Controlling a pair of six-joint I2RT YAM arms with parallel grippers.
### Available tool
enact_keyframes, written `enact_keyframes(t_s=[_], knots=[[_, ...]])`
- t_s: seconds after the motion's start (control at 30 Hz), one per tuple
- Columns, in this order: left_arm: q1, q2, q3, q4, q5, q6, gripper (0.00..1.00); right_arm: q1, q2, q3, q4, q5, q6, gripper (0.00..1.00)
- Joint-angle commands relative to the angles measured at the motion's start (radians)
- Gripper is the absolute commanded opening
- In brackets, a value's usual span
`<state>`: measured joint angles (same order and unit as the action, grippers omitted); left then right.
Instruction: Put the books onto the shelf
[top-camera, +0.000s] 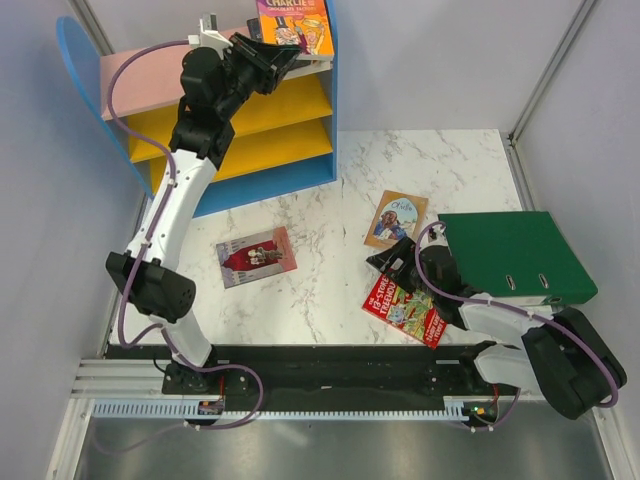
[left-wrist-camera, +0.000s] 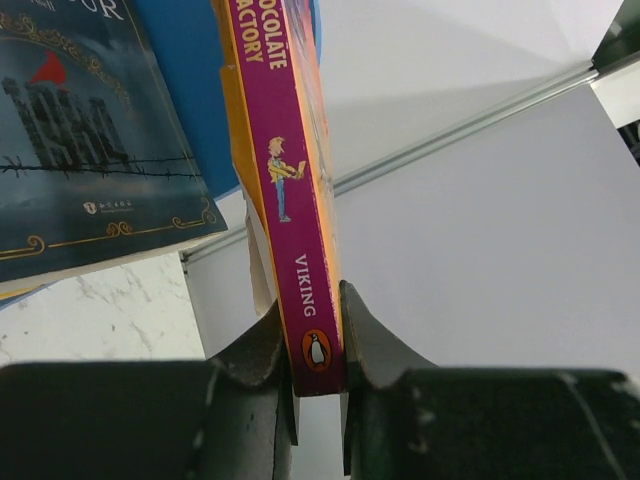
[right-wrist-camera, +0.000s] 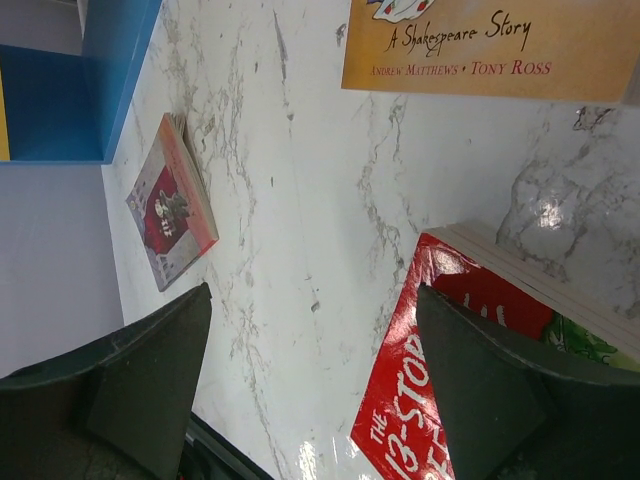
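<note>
My left gripper is shut on the spine of the purple-orange Charlie book, holding it nearly flat, cover up, at the top right of the shelf. A dark blue book shows just beside it, against a blue panel. My right gripper stands open and empty, low over the marble at the edge of the red Treehouse book. The tan book lies just beyond it. The pink-red book lies flat mid-table.
A large green binder lies at the right, beside the right arm. The shelf's blue base stands at the table's far left corner, against grey walls. White marble table runs between the loose books.
</note>
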<state>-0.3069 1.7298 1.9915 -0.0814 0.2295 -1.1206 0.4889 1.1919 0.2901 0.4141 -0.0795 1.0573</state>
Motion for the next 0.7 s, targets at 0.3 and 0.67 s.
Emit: enact_keyframes(t_s=[0.3, 0.67], knots=[[0.009, 0.103, 0.159, 0.106, -0.038, -0.107, 0.02, 0.002, 0.035, -0.005, 0.083, -0.026, -0.010, 0.90], [0.012, 0.165, 0.171, 0.114, -0.045, -0.177, 0.02, 0.002, 0.048, -0.005, 0.092, -0.031, -0.008, 0.91]])
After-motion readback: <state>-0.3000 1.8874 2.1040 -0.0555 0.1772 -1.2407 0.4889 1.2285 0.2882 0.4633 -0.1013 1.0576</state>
